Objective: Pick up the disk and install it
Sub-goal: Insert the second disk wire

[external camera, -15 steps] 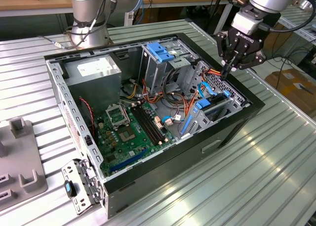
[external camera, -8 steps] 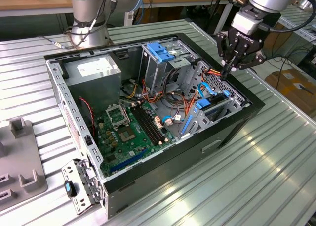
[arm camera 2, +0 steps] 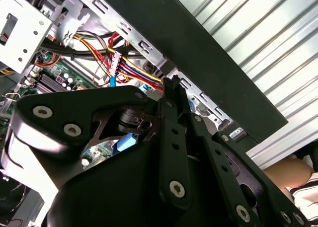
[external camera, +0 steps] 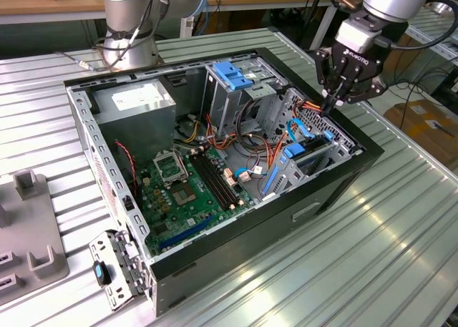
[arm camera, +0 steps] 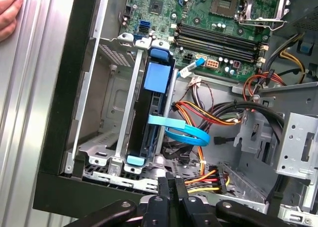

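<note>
The disk (arm camera: 149,113), a flat dark hard drive framed by a blue plastic carrier, stands on edge inside a metal bay at the front corner of the open black computer case (external camera: 336,187). In the first wrist view only its narrow upper edge shows: a dark strip with a blue tab at each end and a broad blue handle near one end. Its faces and label are hidden between the bay's silver rails. Its long axis runs along the case's side wall, from the front panel toward the green motherboard (arm camera: 213,18). In the exterior view the drive (external camera: 304,159) appears as blue and dark edges, partly masked by cables.

A flat blue data cable (arm camera: 186,132) curls just beside the disk's edge, and a bundle of red, yellow and orange wires (arm camera: 208,113) crowds the space next to it. On the other side the bay is open sheet metal up to the case wall.

The black gripper (external camera: 330,106) hangs over the case's front rim, at the wire bundle and apart from the disk. In both wrist views its fingers (arm camera: 171,189) lie nearly closed, holding wires of that bundle.

A person's hand (arm camera: 10,13) rests on the ribbed metal table (external camera: 401,255), cut off by the edge of the first wrist view.
</note>
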`<state>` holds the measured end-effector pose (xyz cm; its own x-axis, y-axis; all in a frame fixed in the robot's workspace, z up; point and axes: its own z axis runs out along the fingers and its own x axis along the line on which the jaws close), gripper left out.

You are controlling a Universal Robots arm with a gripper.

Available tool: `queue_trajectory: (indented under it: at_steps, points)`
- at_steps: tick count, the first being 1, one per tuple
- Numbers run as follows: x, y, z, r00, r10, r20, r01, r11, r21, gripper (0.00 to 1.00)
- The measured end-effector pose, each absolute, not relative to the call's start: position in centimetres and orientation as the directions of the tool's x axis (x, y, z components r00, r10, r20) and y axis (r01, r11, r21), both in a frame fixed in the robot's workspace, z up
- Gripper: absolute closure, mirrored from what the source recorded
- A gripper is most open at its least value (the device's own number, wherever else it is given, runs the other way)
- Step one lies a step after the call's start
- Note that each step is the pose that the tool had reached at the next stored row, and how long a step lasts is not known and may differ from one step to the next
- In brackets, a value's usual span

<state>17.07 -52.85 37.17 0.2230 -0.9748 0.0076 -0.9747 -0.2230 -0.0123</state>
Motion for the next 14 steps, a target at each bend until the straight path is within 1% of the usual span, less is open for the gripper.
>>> queue_trajectory:
  at_steps: [14]
  points:
    - [15.1,-53.8,36.4,0.222,-0.975,0.008,-0.975,-0.222,-0.012,0.84]
